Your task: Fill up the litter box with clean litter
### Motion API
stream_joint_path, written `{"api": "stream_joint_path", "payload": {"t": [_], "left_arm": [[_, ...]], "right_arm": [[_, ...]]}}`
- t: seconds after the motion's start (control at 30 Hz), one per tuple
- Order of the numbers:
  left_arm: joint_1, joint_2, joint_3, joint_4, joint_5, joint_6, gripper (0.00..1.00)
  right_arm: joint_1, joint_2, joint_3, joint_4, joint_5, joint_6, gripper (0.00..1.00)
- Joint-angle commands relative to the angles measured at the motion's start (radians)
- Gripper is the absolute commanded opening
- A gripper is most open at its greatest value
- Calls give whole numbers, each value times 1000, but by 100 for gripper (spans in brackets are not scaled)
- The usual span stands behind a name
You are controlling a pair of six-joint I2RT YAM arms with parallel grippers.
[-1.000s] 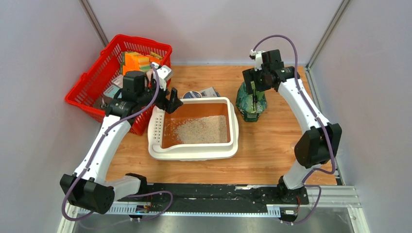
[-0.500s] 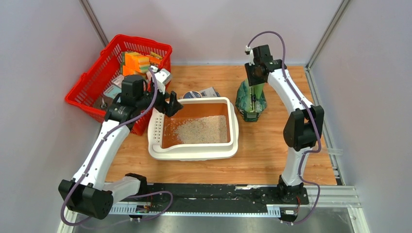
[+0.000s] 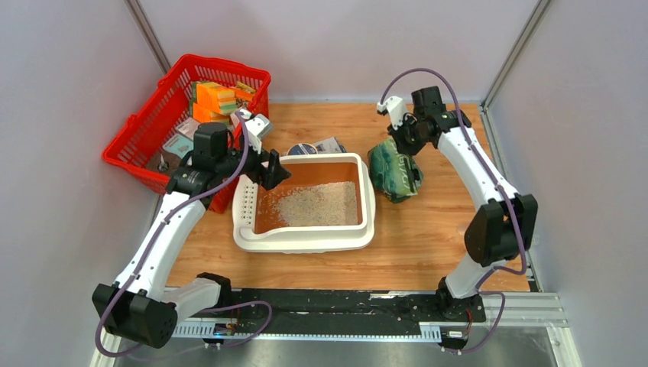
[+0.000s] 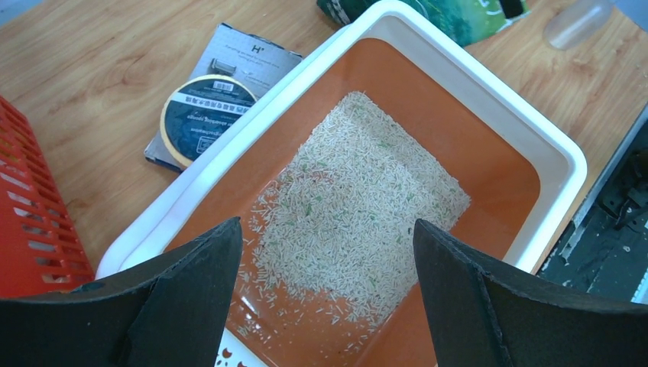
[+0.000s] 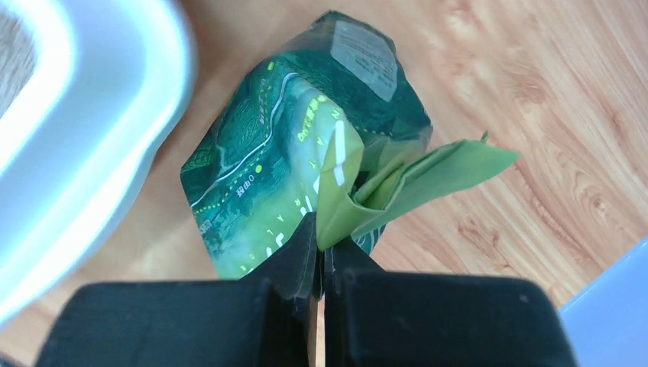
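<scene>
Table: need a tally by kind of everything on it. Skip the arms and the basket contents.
Trays: 1, litter box
Baskets: 1, red basket
Bags: 1, green bag
Tape rolls: 1, tape roll
Flat packs: 1, dark pack under the tape roll
Clear plastic pieces: 1, clear piece beyond the bag
Total: 6

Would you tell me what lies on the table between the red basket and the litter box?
A round yellow-edged roll on a dark flat packet, between the red basket and the litter box; the left wrist view shows it.
</scene>
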Motion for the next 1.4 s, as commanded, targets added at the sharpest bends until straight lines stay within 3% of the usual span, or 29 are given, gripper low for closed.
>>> {"api": "stream_joint_path", "payload": {"t": [0.0, 0.1, 0.2, 0.5, 0.53, 0.6, 0.67, 0.77, 0.93, 1.1, 1.23, 1.3, 1.37], "left_arm": [[-16, -14, 0, 45, 47, 0, 89], [-33, -9, 0, 48, 60, 1, 90], [-49, -5, -7, 52, 67, 9, 89], [-94, 18, 33, -7, 110, 104, 90], [-103, 23, 41, -11, 125, 122, 90], [-128, 46, 75, -12, 136, 127, 92], [-181, 67, 131, -14, 134, 123, 93], [-272, 127, 226, -3, 125, 133, 94], [-414, 339, 401, 57, 102, 144, 95], [-563, 645, 685, 45, 68, 214, 96], [-631, 825, 863, 6, 41, 288, 97], [-645, 898, 927, -1, 25, 291, 97], [-657, 929, 940, -4, 7, 311, 96]], "right_arm": [[-16, -226, -51, -223, -192, -344, 0], [-18, -270, -51, -286, -228, -456, 0], [-22, -248, -24, -284, -196, -407, 0], [-25, -218, 15, -303, -303, -326, 1], [-27, -217, 22, -306, -307, -314, 4], [-27, -221, 41, -310, -289, -268, 37], [-33, -241, 82, -310, -277, -238, 59], [-57, -290, 116, -321, -277, -192, 76], [-142, -390, 44, -337, -254, -133, 85], [-353, -488, -114, -358, -268, -131, 92], [-519, -516, -136, -510, -419, -290, 94], [-596, -522, -146, -635, -499, -489, 92], [-584, -544, -192, -665, -511, -571, 90]]}}
